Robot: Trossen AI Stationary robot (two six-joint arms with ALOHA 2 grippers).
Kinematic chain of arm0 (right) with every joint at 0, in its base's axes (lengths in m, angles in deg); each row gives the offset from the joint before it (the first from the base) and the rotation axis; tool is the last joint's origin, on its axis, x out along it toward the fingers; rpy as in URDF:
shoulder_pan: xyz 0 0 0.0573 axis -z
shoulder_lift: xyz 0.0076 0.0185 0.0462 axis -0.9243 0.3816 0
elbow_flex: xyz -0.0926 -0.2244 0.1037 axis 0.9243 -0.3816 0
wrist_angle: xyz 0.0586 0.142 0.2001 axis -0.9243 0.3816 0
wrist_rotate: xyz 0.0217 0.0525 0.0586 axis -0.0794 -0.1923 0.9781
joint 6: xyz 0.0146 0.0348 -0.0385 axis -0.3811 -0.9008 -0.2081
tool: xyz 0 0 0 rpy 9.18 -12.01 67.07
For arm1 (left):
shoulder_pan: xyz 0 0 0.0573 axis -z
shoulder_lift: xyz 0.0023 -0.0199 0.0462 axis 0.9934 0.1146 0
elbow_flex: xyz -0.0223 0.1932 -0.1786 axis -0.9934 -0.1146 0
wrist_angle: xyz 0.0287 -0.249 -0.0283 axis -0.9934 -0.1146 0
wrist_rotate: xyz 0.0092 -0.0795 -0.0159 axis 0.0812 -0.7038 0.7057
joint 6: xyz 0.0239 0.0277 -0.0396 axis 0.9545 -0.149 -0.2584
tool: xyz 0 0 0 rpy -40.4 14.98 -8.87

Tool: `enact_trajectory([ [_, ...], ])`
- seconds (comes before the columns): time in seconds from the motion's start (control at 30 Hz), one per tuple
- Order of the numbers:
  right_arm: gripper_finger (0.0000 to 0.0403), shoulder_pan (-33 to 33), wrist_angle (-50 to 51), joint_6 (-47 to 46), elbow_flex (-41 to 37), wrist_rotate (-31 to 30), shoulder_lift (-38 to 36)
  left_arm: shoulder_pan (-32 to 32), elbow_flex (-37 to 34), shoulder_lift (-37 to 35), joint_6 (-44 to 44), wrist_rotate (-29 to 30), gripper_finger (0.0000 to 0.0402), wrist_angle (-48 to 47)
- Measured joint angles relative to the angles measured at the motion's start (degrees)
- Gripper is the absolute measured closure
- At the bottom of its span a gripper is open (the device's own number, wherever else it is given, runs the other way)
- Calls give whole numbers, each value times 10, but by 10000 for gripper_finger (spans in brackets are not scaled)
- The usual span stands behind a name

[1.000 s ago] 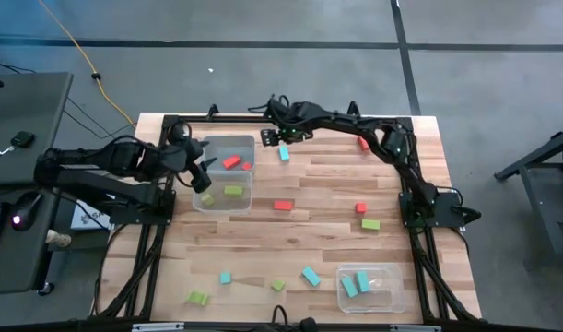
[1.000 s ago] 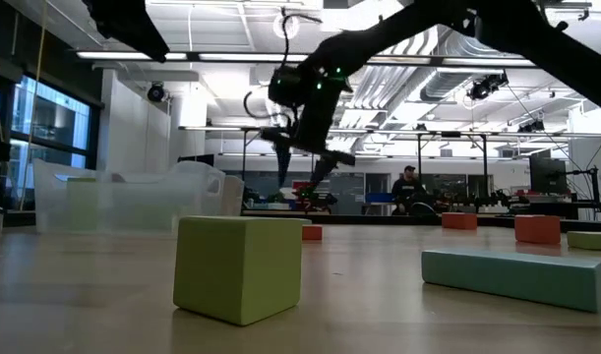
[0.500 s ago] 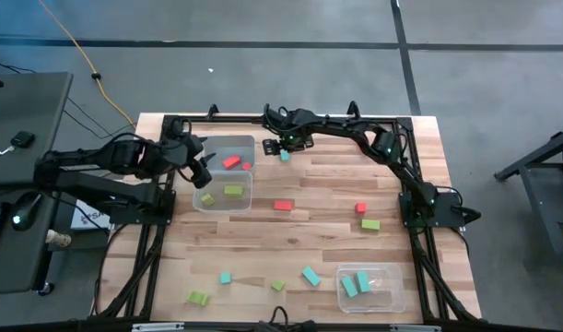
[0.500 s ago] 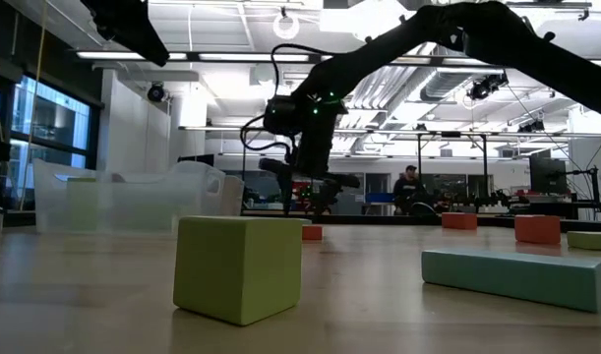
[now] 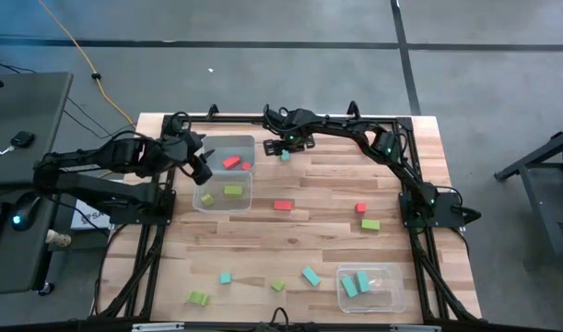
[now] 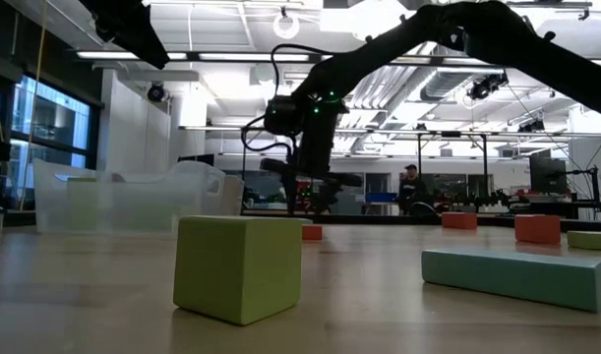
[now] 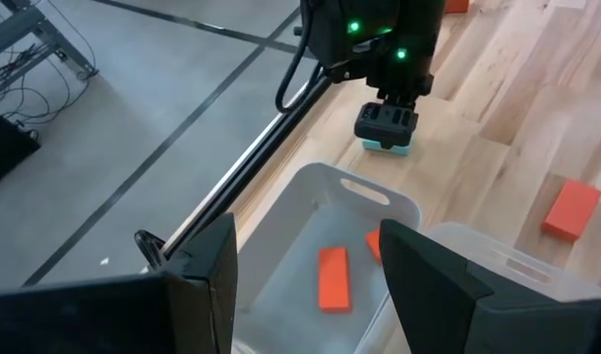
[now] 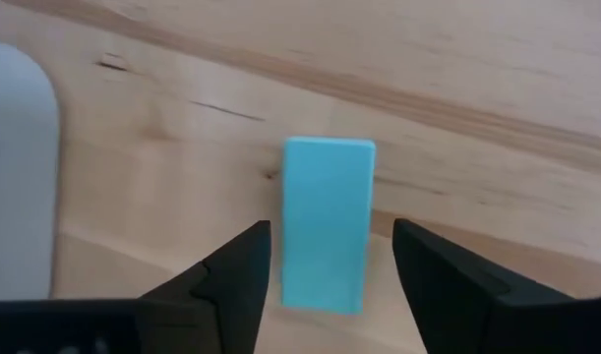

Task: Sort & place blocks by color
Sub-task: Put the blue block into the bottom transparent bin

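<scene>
At far left, left gripper hovering over the near-left edge of the red-block tub, fingers spread apart with nothing between them. Beyond those fingertips, two red blocks lying in that clear tub; just beside it, toward the table's middle, a second tub holding two lime green blocks. Further right along the back edge, right gripper lowered onto the wooden table, its dark fingers parted and straddling a teal bar; bar lying flat between the two pads, one on each long side, a thin strip of wood visible on either side, so not clamped. In the left wrist view, same teal bar peeking from under the right gripper, well beyond the left fingertips and past the tub's far rim. Right of that, loose pieces scattered over the boards: a red bar mid-table, a red cube and a lime green block nearer the right arm's base. Along the front edge, more lime and teal blocks, with a third tub at front right holding two teal bars.
</scene>
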Motion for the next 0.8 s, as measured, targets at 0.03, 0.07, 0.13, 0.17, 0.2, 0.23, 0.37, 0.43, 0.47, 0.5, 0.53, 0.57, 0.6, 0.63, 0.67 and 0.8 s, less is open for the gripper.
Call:
enact_trajectory([
  [0.03,202,0,-4,0,0,0,0,-1,0,0,0,0,220,0],
  [0.07,203,0,-7,-1,0,0,0,-3,0,0,0,0,220,0],
  [0.13,204,0,-6,-1,0,2,0,-4,0,0,0,0,220,0],
  [0.17,204,0,-6,2,0,3,0,-4,0,0,0,0,220,0],
  [0.2,204,0,-6,4,0,5,0,-4,0,0,1,0,220,0],
  [0.23,204,0,-6,6,0,10,0,-4,0,0,5,0,220,0],
  [0.37,205,7,-6,7,0,29,0,-4,0,0,15,0,220,0],
  [0.43,205,9,-5,9,0,34,0,-4,0,0,15,0,220,1],
  [0.47,205,9,-2,12,0,34,0,-4,0,0,15,0,220,0],
  [0.5,205,10,0,11,0,33,0,-4,0,0,15,0,220,0],
  [0.53,205,10,0,7,0,32,0,-4,0,0,15,0,220,1],
  [0.57,206,10,0,5,0,31,0,-4,0,0,15,0,220,1],
  [0.6,206,10,0,2,0,30,-1,-4,0,0,15,0,220,1],
  [0.63,207,10,0,2,0,30,-1,-4,0,0,15,0,220,1],
  [0.67,208,10,0,1,0,30,-1,-4,0,0,15,0,220,1],
  [0.8,208,10,3,-16,0,39,-1,-4,0,0,15,0,220,1],
])
